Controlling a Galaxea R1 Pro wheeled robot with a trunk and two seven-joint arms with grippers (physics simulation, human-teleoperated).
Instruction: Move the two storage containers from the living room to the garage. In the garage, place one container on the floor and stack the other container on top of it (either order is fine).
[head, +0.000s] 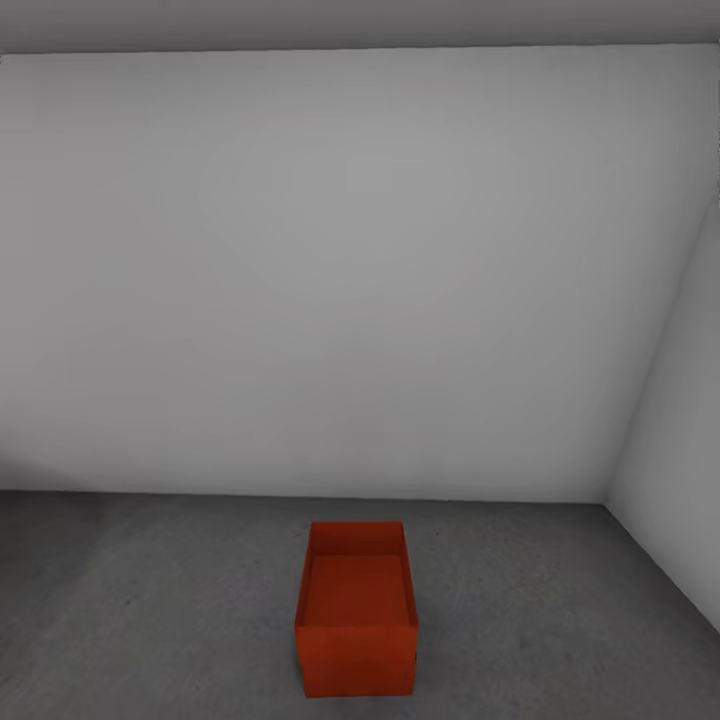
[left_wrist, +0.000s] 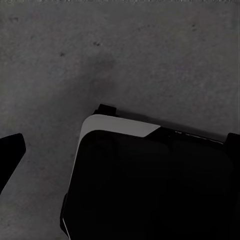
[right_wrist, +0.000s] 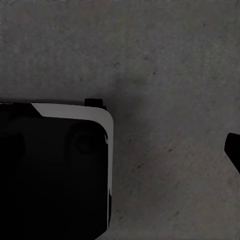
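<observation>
Two stacked orange-red storage containers sit upright on dark concrete floor (head: 150, 600), open top, near the corner; white-grey walls (head: 350, 270) behind. Wrist views look down at floor (left_wrist: 150, 60) and black robot base (left_wrist: 150, 190); gripper states: cannot tell

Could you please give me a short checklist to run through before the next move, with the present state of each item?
1. Orange-red rectangular storage container rests on the dark grey concrete floor: ok.
2. Container upright, open side up: ok.
3. Container stands apart from the white-grey walls: ok.
4. Second container stacked on the first: ok.
5. Either gripper holding a container: cannot tell; the wrist views show floor and a dark, white-edged robot part, no orange-red.
</observation>
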